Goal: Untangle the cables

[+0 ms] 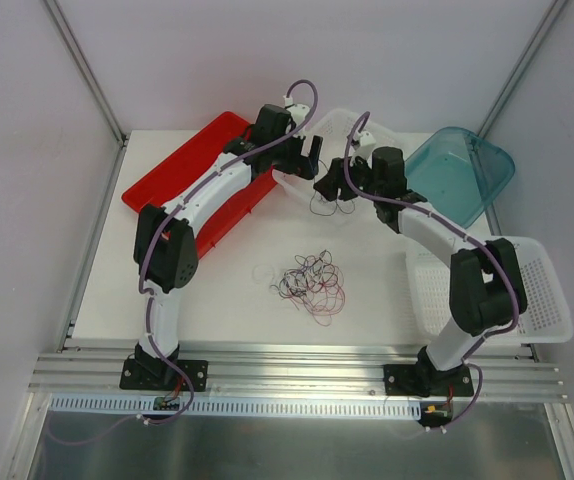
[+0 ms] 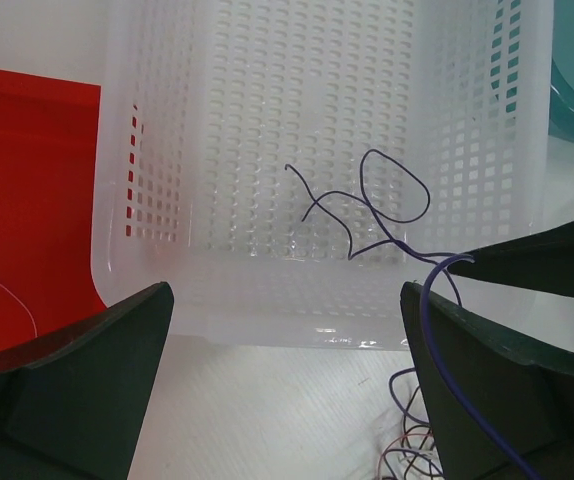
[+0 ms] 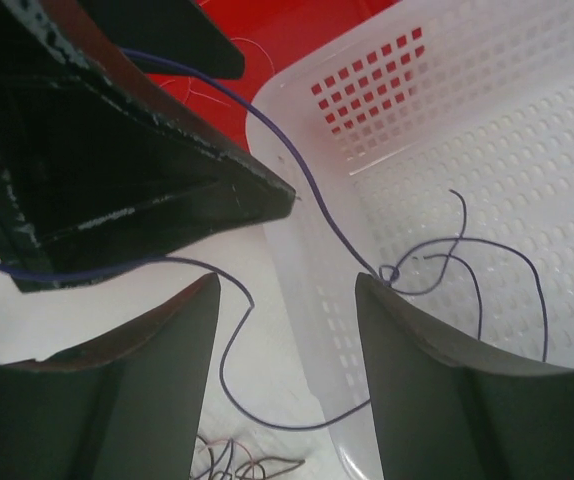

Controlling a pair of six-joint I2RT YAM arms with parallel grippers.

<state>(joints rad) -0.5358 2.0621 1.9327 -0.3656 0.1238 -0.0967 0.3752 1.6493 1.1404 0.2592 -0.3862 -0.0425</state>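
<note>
Purple cable (image 2: pixel 365 195) is seen mostly inside white basket (image 2: pixel 267 325), tail looped over left gripper's finger above near rim and trailing down outside. Remaining tangle (image 1: pixel 312 282) is left mid table (image 1: pixel 217 300). Left gripper (image 2: pixel 287 300) is spread wide, cable hanging over one finger. Right gripper (image 3: pixel 287 285) is likewise apart, wire passing between its fingers unclamped. Tail should be pinched close to rim, lifted clear and dropped inside; snagging on perforations is to be avoided

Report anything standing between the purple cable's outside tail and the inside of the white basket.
The basket's near wall does: the purple cable lies partly inside, crosses above that rim, and its tail drops outside toward the table, passing between the right gripper's open fingers. The left gripper's finger, with the cable hooked over it, is also in the way.
</note>
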